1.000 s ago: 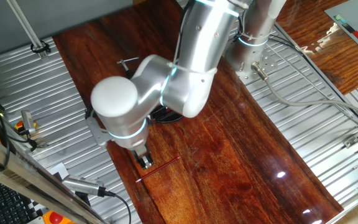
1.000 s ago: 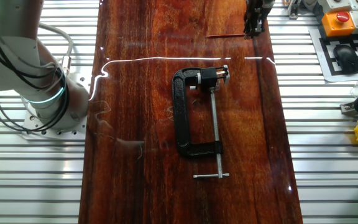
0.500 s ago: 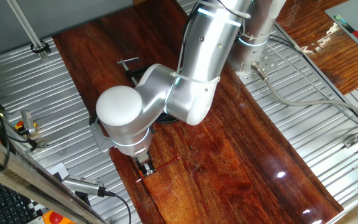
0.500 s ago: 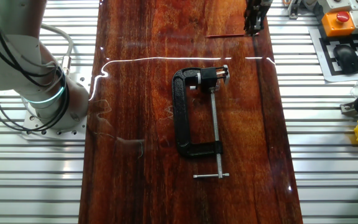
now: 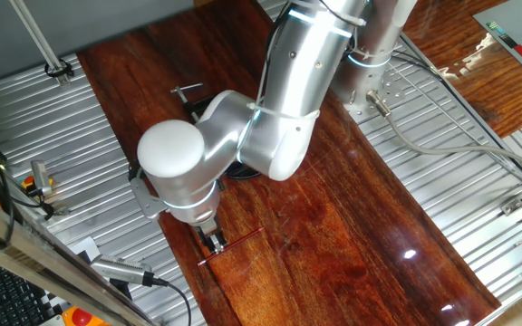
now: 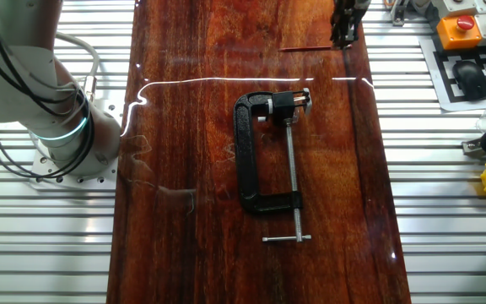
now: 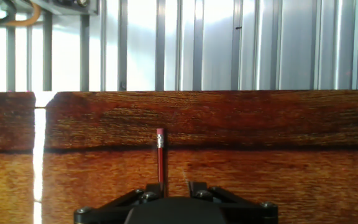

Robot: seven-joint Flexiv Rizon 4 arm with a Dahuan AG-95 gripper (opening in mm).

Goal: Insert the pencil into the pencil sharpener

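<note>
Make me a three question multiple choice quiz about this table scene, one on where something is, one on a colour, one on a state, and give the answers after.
1. Where does the pencil lie?
A. On the wood near the table's edge, by the gripper
B. Inside the clamp's frame
C. On the metal slats

2. What colour is the clamp frame?
A. Red
B. Black
C. Yellow

3. How does the pencil rest?
A. Standing upright
B. Raised in the air
C. Flat on the wooden table

Answers:
1. A, the other fixed view shows it at the board's far end next to the gripper.
2. B, the C-shaped frame is black with a steel screw.
3. C, the hand view shows the pencil lying along the wood.
</note>
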